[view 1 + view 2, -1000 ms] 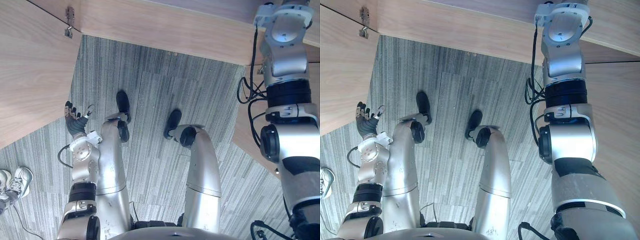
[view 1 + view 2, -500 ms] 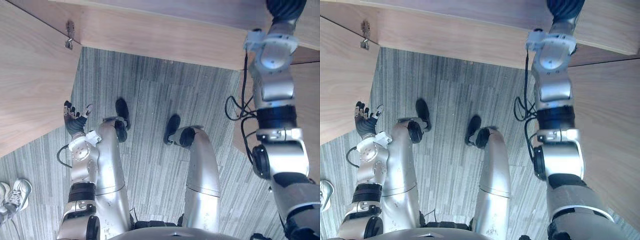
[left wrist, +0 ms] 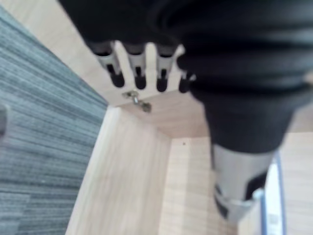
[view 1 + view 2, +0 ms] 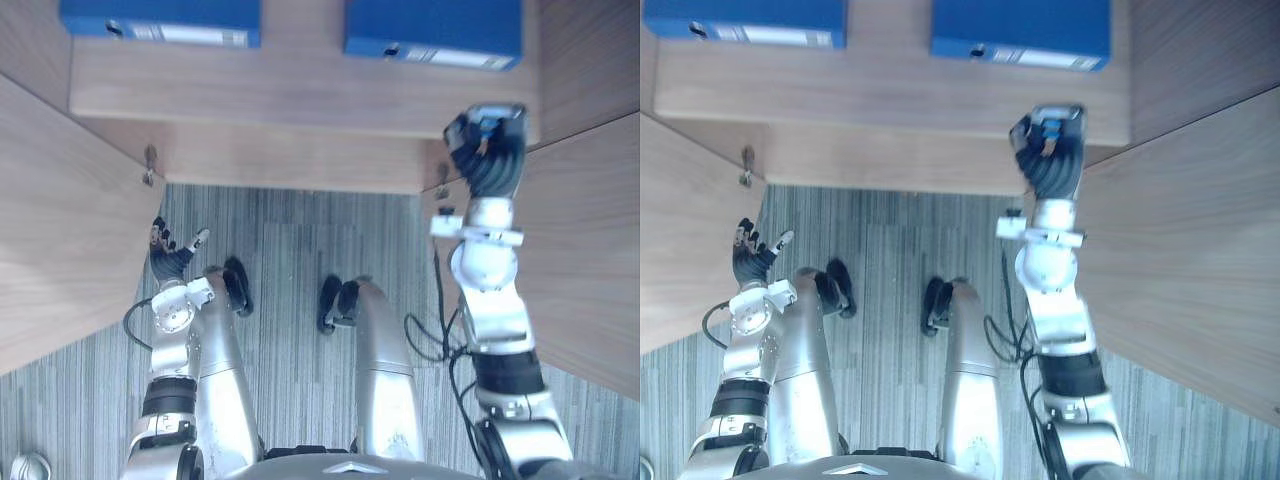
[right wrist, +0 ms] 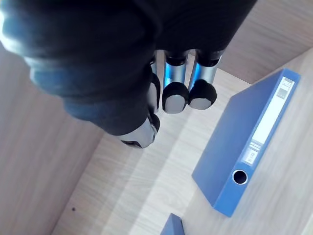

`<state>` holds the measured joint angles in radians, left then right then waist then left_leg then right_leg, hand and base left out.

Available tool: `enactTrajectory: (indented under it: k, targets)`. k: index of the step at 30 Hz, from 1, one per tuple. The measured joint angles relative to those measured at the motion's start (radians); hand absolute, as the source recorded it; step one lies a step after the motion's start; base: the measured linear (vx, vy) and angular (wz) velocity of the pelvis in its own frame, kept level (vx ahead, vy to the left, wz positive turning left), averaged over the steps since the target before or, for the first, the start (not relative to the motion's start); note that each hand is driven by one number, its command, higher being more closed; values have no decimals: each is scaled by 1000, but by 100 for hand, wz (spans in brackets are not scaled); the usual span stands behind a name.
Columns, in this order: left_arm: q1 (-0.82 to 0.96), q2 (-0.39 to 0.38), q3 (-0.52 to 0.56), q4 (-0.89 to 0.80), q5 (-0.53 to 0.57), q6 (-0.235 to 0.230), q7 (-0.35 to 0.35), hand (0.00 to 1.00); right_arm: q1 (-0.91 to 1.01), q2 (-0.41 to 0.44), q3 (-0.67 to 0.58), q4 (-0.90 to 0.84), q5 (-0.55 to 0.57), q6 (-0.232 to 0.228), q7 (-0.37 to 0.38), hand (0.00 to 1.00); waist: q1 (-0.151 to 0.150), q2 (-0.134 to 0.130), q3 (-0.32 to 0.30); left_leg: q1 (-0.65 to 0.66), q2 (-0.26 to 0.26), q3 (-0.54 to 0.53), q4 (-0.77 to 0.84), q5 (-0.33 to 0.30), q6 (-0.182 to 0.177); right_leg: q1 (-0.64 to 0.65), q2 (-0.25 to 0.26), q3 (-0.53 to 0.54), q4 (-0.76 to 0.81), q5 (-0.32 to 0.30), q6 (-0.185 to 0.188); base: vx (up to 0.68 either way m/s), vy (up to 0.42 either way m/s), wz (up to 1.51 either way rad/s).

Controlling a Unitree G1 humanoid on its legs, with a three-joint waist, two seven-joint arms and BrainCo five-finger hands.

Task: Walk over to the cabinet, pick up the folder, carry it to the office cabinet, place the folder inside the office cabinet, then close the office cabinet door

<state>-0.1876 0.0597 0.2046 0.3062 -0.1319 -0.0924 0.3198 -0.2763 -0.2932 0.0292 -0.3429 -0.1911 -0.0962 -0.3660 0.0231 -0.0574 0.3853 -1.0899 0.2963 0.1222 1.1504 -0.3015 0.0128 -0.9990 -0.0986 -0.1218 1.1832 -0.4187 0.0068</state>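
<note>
The open left cabinet door [image 4: 60, 260] stands just outside the left hand [image 4: 168, 258], pale wood. That hand hangs low beside the door's face without touching it. Its fingers [image 3: 117, 73] are loose and spread, with nothing in them. Just beyond its fingertips a small metal hinge [image 4: 150, 166] sits where the door meets the cabinet body. Between the two arms lies grey striped carpet [image 4: 290, 230].

Past both hands is the wooden shelf [image 4: 300, 90] of the office cabinet. Two blue lever-arch folders lie flat on it, each with a white spine label and a round finger hole. The left blue folder [image 4: 160, 15] is far beyond the left hand. The right blue folder [image 4: 433, 25] lies just beyond the right hand, a little to its inner side. Neither hand touches either one.

The right hand [image 4: 487, 155] is raised to the shelf's front edge, near its right end. Its fingers [image 5: 176, 95] are curled in on themselves — clenched, but gripping nothing. Just outside this hand the right cabinet door [image 4: 590, 260] stands open, darker wood.
</note>
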Motion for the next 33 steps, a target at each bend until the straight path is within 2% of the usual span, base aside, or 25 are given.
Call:
enactTrajectory:
  k: [2,6,12,16,19,21,24,27,28,33]
  targets:
    - [34,-9,-18,15,22,3,-2,0,88,24,10,-43,-12,-19,22,100,0,-1,-28,81,6,20,-42,-9,-3,78,-2,-5,-61,10,5,102,49,-21]
    - [119,-36,-32,40,39,10,-7,0,283,99,35,-95,-19,-55,64,100,-23,-3,-77,278,9,58,-145,-24,-4,276,-3,-23,-210,37,24,175,94,-9]
    - [236,-52,-63,69,78,12,-29,0,524,188,48,-51,-53,-65,131,100,-33,-2,-147,521,-7,133,-310,-13,3,506,-7,-25,-413,94,46,171,82,-8]
    - [286,-63,-85,116,80,13,-41,0,607,253,37,147,-93,-52,146,100,-39,5,-208,661,-23,174,-428,3,-8,635,-2,-23,-548,132,53,154,28,-11]
    - [302,-70,-99,140,102,12,-43,0,608,281,22,268,-113,-45,146,100,-42,9,-231,719,-38,190,-501,26,-15,691,1,-20,-627,160,56,99,-11,-8]
    - [313,-72,-131,206,117,12,-46,0,581,293,-1,462,-119,-30,145,100,-43,13,-250,820,-70,227,-632,77,-22,773,5,2,-754,218,62,93,-12,-23]
    - [311,-74,-128,277,117,13,-58,0,530,293,-43,670,-116,-25,140,100,-60,26,-276,880,-103,246,-761,138,-25,837,11,8,-901,293,67,63,-6,-12]
    - [306,-65,-124,329,117,12,-65,0,479,291,-90,853,-88,-7,137,100,-57,28,-285,949,-145,271,-909,215,-26,898,17,28,-1047,377,70,52,-19,-16]
    - [302,-61,-121,354,117,12,-65,0,457,290,-111,916,-78,-4,136,0,-57,30,-286,971,-157,278,-953,237,-25,916,17,32,-1087,400,70,34,-16,-15]
    - [296,-42,-106,438,117,14,-65,0,421,286,-172,1076,-31,17,130,0,-54,29,-306,1033,-192,290,-1063,292,-19,951,14,59,-1156,442,71,-31,10,-11]
